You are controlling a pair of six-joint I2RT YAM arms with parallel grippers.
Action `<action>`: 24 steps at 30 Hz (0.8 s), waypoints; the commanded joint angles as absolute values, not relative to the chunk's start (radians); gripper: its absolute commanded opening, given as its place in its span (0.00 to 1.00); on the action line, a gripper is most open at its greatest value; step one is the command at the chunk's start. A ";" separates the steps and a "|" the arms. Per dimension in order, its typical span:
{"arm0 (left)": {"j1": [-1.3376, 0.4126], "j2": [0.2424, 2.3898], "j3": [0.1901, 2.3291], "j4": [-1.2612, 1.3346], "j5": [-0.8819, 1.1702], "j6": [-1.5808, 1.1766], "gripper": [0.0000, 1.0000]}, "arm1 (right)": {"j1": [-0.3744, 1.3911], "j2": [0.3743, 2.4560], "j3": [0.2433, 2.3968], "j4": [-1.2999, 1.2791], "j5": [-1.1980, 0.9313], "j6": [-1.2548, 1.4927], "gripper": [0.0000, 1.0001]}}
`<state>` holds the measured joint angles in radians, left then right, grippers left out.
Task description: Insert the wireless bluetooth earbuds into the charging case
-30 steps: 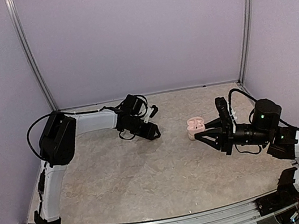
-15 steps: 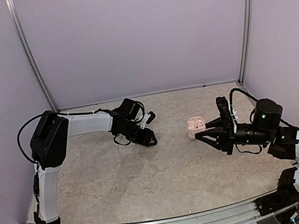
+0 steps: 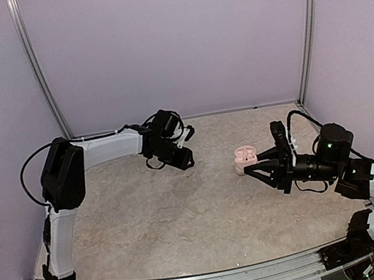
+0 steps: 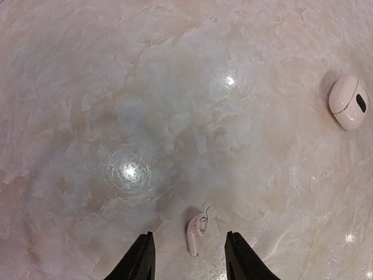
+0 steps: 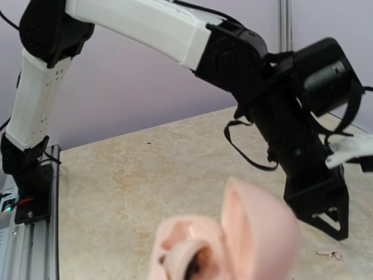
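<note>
The left arm (image 3: 103, 152) has swung back a little toward the far edge of the tabletop (image 3: 158, 224). That lifts the left hand (image 3: 185, 162) off the spot it covered a moment ago. The right arm (image 3: 366, 178) has not moved. Its right hand (image 3: 247, 166) sits toward the right edge, fingers apparently pressed onto the charging case (image 3: 245, 155), which stands open with its lid raised.

The shift uncovers one earbud (image 4: 195, 233), lying loose near the middle of the tabletop and well apart from the case. We judge the pick is not yet made: the left fingers are spread either side of it, touching nothing.

From above, the earbud is a mere speck. The left wrist view shows it lying flat, stem toward the hand, framed by the two fingers. The right wrist view looks into the case from closest, but it is too blurred for us to tell whether a well is filled.
</note>
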<state>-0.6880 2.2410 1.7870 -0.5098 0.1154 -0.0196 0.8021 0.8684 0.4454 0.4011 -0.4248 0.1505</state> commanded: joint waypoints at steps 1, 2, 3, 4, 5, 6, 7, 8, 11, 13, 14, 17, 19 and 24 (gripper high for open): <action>-0.708 2.305 1.835 -0.535 0.103 -0.003 0.42 | 0.793 0.873 0.442 0.410 -0.425 0.148 0.00; -0.711 2.312 1.844 -0.535 0.104 -0.003 0.42 | 0.793 0.877 0.443 0.412 -0.427 0.148 0.00; -0.713 2.319 1.854 -0.537 0.105 -0.003 0.41 | 0.793 0.879 0.442 0.414 -0.428 0.150 0.00; -0.715 2.326 1.864 -0.542 0.104 -0.003 0.41 | 0.793 0.881 0.442 0.415 -0.431 0.152 0.00; -0.716 2.340 1.875 -0.548 0.105 -0.003 0.41 | 0.792 0.883 0.442 0.416 -0.430 0.151 0.00; -0.718 2.349 1.883 -0.559 0.104 -0.003 0.40 | 0.793 0.883 0.442 0.416 -0.431 0.152 0.00; -0.719 2.357 1.891 -0.565 0.101 -0.003 0.40 | 0.793 0.884 0.443 0.416 -0.431 0.151 0.00; -0.719 2.366 1.894 -0.569 0.095 -0.003 0.39 | 0.793 0.884 0.441 0.416 -0.429 0.152 0.00; -0.721 2.372 1.890 -0.576 0.093 0.023 0.35 | 0.793 0.884 0.440 0.415 -0.429 0.149 0.00; -0.722 2.368 1.880 -0.579 0.082 0.026 0.32 | 0.793 0.885 0.442 0.414 -0.428 0.149 0.00; -0.723 2.365 1.873 -0.581 0.079 0.028 0.31 | 0.793 0.884 0.442 0.414 -0.429 0.147 0.00; -0.723 2.345 1.843 -0.575 0.080 0.029 0.25 | 0.793 0.882 0.439 0.414 -0.429 0.150 0.00; -0.721 2.326 1.821 -0.562 0.086 0.026 0.22 | 0.792 0.880 0.439 0.416 -0.430 0.152 0.00; -0.718 2.297 1.787 -0.562 0.082 0.027 0.14 | 0.793 0.875 0.437 0.415 -0.432 0.153 0.00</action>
<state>-0.7174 2.3383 1.8256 -0.5407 0.0883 0.0128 0.8021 0.8814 0.4454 0.4011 -0.4259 0.1509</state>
